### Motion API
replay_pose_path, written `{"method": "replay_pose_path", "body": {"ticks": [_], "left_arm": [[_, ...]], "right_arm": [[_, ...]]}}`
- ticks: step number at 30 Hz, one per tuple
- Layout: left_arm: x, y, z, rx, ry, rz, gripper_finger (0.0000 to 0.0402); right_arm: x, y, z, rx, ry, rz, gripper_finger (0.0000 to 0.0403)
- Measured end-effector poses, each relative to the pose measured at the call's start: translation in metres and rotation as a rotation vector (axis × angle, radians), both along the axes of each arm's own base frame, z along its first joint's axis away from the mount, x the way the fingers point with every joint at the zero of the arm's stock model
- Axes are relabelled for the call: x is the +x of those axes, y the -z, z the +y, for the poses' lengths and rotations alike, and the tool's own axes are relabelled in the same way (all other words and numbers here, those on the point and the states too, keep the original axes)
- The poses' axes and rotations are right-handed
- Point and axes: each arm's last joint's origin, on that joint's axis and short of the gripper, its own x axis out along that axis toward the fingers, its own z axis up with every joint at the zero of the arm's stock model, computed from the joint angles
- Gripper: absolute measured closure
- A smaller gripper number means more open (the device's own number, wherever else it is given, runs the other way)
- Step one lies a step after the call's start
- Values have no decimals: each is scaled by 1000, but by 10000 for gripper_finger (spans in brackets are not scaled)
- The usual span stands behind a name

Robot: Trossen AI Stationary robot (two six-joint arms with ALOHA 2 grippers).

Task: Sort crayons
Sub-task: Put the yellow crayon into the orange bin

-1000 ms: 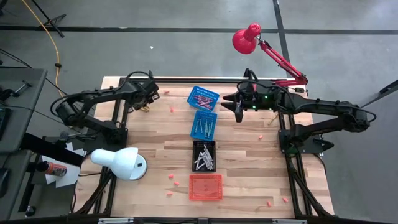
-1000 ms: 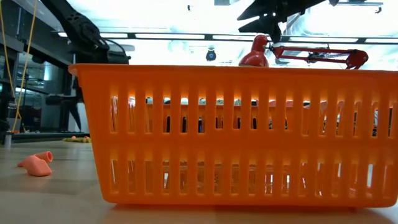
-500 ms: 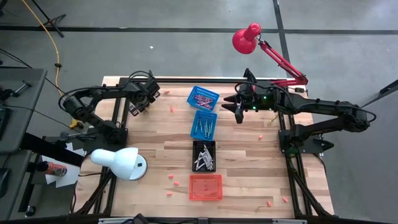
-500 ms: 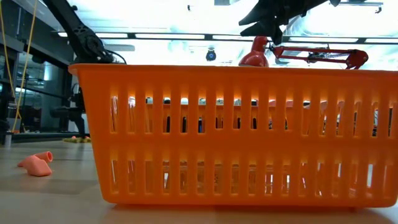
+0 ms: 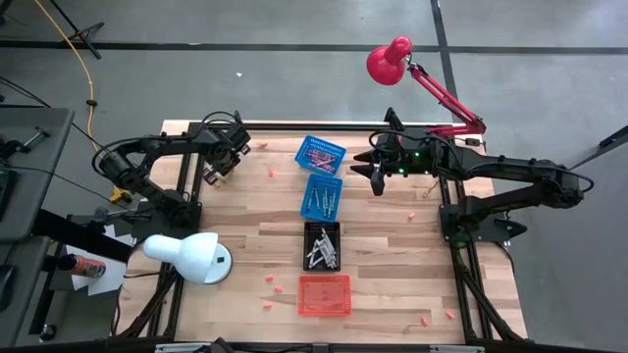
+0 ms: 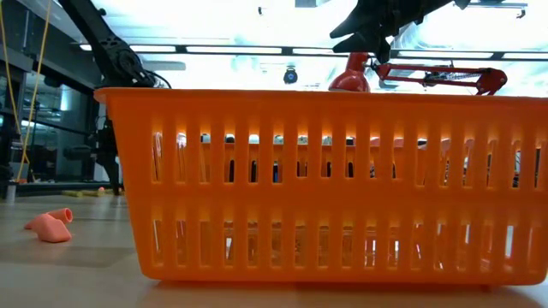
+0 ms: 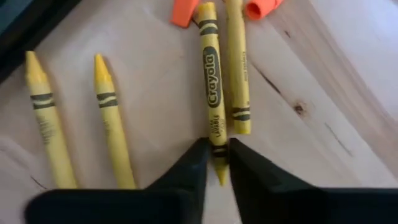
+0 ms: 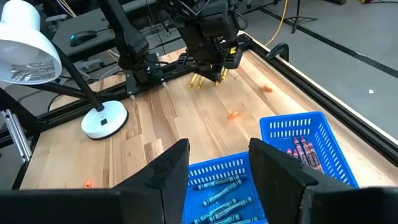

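Observation:
Several yellow crayons (image 7: pixel 112 124) lie flat on the wood at the table's far left. My left gripper (image 7: pixel 215 163) stands over them, pointing down, shut on one yellow crayon (image 7: pixel 211 74); the high view shows this gripper (image 5: pixel 218 169) by the left frame. My right gripper (image 8: pixel 217 177) hangs open in the air above the blue baskets (image 8: pixel 298 146), with nothing between its fingers; from overhead it (image 5: pixel 377 176) sits right of them. My left gripper pinches the yellow crayon between its two fingers near the pointed end (image 7: pixel 216 144), just behind the tip. The fingers come from above and lie across the crayon. The crayon rests flat on the table beside another yellow one (image 7: pixel 237 68).
Down the table's middle runs a row of baskets: a blue one (image 5: pixel 321 154) with pink crayons, a second blue one (image 5: pixel 322 195), a black one (image 5: pixel 322 244) with grey crayons, an orange one (image 5: pixel 324 294). A white lamp (image 5: pixel 186 257) stands near left. Small orange bits (image 7: pixel 183 11) lie scattered.
My left gripper has sunk toward the yellow crayons at the far left, its wrist rolling. My right arm has kept still.

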Motion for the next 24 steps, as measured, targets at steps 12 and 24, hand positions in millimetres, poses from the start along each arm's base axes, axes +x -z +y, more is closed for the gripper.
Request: {"method": "replay_pose_path", "body": {"ticks": [12, 24], "left_arm": [[2, -22, -8, 49, 128, -82, 398], [48, -95, -79, 454, 648, -433, 401]], "right_arm": [[0, 0, 0, 0, 0, 0, 240], [0, 0, 0, -25, -10, 3, 240]]}}
